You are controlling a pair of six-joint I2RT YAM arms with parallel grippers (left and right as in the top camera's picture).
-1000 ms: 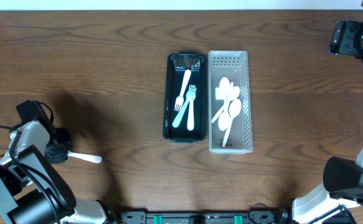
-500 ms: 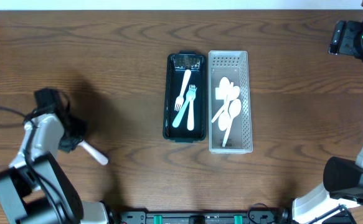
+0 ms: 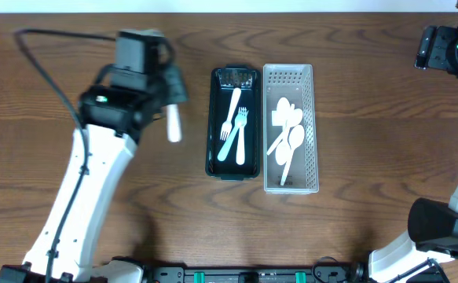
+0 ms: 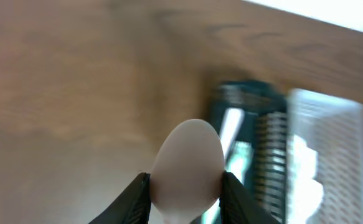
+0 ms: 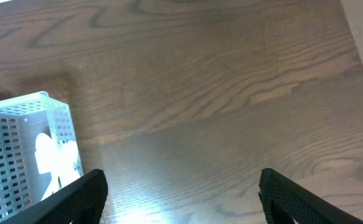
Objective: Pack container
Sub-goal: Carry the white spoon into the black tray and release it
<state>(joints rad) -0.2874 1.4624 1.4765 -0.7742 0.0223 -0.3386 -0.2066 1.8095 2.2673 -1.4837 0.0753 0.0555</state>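
1. Since the earlier frame your left arm has swung from the near-left corner up towards the containers, taking the white plastic spoon (image 3: 174,126) with it.
2. That spoon now hangs off the surface (image 3: 71,236), just left of the black tray (image 3: 213,161) and near its far end, handle pointing back towards you.
3. Your left pincer (image 4: 186,193) is clamped on the spoon; the wrist view shows the bowl between both fingers (image 4: 137,196).
4. I judge you are mid-carry: pick-up done, placing not yet done.
5. The spoon most likely belongs in the black tray, though the other spoons lie in the white perforated basket (image 3: 313,118). The black tray holds only forks (image 3: 235,124).
6. For the next move, keep going right, stop above the black tray, turn the spoon along its length, lower it and release.
7. The black tray stands between spoon and basket, so clear its rim before lowering. The two containers sit side by side, and a late drop would land among the other spoons.
8. Your right pincer (image 5: 184,208) is spread wide and holds nothing, parked at the far-right corner, well apart from the basket.
9. The left arm's cable (image 3: 44,35) loops over the far-left surface, away from your path.
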